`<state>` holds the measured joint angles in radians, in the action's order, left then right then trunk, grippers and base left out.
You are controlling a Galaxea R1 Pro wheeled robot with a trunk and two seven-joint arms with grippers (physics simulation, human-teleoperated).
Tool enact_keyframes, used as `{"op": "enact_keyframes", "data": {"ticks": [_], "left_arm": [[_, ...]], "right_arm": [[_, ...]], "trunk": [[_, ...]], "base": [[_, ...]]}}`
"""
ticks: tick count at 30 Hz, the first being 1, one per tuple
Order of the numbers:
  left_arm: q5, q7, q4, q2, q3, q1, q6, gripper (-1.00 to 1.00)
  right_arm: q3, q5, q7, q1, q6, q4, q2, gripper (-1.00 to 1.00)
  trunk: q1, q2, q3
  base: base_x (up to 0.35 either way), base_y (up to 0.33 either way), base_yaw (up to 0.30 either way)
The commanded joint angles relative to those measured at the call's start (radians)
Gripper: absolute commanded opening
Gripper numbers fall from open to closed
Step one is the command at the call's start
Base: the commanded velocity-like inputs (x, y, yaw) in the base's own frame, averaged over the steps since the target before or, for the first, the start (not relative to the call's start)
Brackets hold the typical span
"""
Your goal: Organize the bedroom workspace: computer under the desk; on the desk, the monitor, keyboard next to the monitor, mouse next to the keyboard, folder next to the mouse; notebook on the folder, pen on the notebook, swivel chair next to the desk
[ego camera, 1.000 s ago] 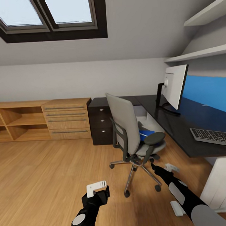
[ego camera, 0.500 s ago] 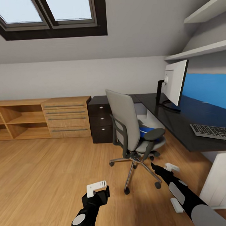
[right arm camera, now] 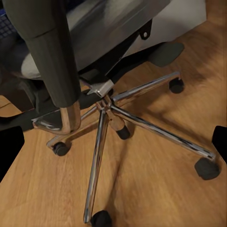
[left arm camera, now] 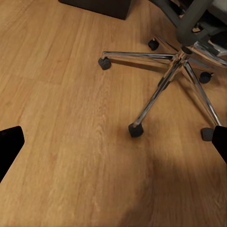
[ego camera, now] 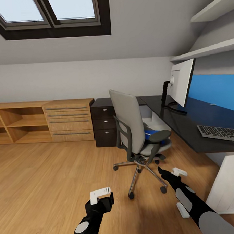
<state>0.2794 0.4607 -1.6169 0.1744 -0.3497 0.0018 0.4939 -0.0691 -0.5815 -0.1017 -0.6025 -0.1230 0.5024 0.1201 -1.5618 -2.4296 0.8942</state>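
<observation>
The grey swivel chair (ego camera: 129,121) stands on the wood floor, its seat turned toward the black desk (ego camera: 186,125). A blue folder (ego camera: 151,134) lies on the seat, partly hidden by the armrest. On the desk stand the monitor (ego camera: 182,82) and, nearer me, the keyboard (ego camera: 220,133). My left gripper (ego camera: 100,193) hangs open over bare floor left of the chair's base (left arm camera: 161,80). My right gripper (ego camera: 178,171) is open too, low beside the star base (right arm camera: 101,101). Mouse, notebook, pen and computer are out of view.
A low light-wood shelf unit (ego camera: 18,124) and wood drawers (ego camera: 69,120) line the back wall, with a black drawer cabinet (ego camera: 103,126) beside them. A white desk leg (ego camera: 225,185) stands at right. Wall shelves (ego camera: 209,49) hang over the desk.
The whole view has shifted slightly, so the camera moved down a little. Chair, desk items and both grippers keep their places.
</observation>
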Motion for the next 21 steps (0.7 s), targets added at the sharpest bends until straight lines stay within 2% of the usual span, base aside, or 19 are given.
{"op": "enact_keyframes", "data": {"ticks": [1,14,21], "left_arm": [[0.01,0.009,-0.001,0.0,-0.001,0.0,0.002,1.0],[0.01,0.009,-0.001,0.0,-0.002,0.0,0.002,1.0],[0.01,0.009,-0.001,0.0,-0.002,0.0,0.002,1.0]], "right_arm": [[-0.007,-0.01,0.0,-0.001,-0.007,-0.001,0.002,1.0],[-0.006,-0.012,0.069,-0.078,-0.007,-0.021,0.012,1.0],[-0.006,-0.013,0.107,-0.137,-0.008,-0.105,0.013,1.0]], "trunk": [[0.0,0.0,0.001],[0.0,0.0,0.001],[0.0,0.0,0.001]], "base": [[0.0,0.0,0.0],[0.0,0.0,0.0],[0.0,0.0,0.0]]}}
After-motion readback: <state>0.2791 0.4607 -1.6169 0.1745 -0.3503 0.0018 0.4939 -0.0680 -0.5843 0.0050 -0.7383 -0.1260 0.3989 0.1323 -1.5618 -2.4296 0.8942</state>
